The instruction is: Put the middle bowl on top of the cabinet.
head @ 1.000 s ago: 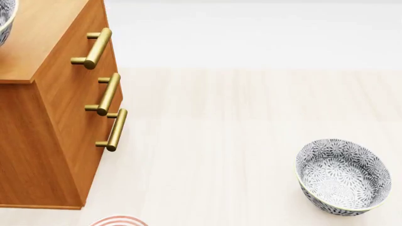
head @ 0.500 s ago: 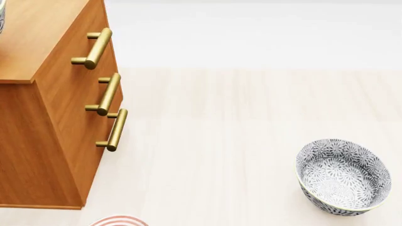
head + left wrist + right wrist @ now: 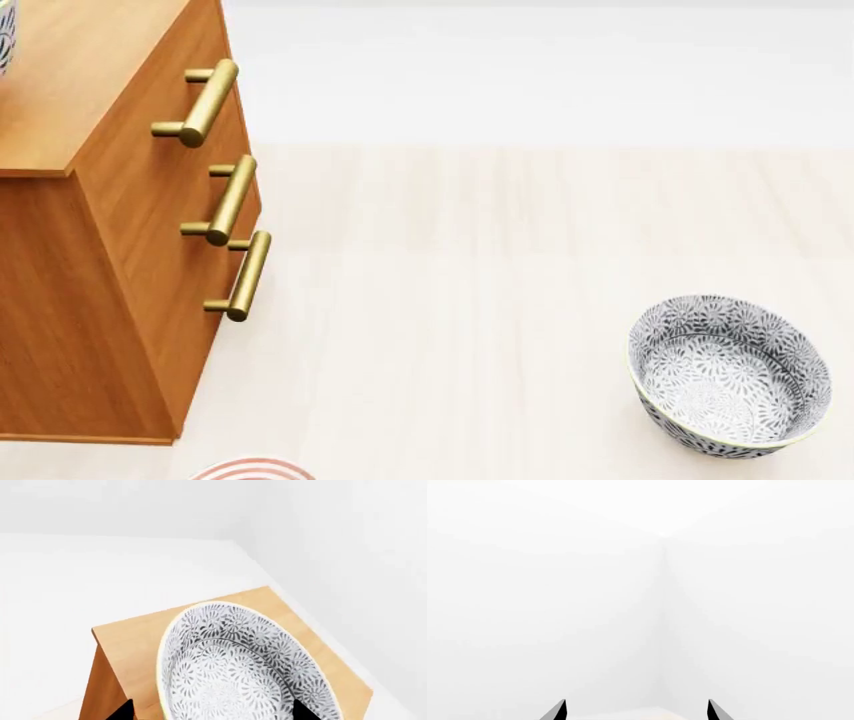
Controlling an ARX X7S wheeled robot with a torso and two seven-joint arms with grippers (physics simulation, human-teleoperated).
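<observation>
The middle bowl (image 3: 243,667), white with a dense grey floral pattern, lies over the cabinet's (image 3: 133,645) light flat top and fills the lower middle of the left wrist view. My left gripper (image 3: 213,711) is open. One dark fingertip (image 3: 125,711) is outside the bowl's rim and the other is over its inside. I cannot tell whether the fingers touch the bowl. In the head view only a sliver of the bowl (image 3: 6,35) shows, at the cabinet's (image 3: 94,200) top left edge. My right gripper (image 3: 637,710) is open, facing bare white walls.
A matching patterned bowl (image 3: 727,375) stands on the pale wooden floor at the right. Three brass bar handles (image 3: 227,200) stick out of the cabinet's front. A round red-striped object (image 3: 254,470) peeks in at the bottom edge, near the cabinet's corner.
In the head view the bowl on the cabinet top slid left until almost out of frame, then came back a little. Nothing else moved.
</observation>
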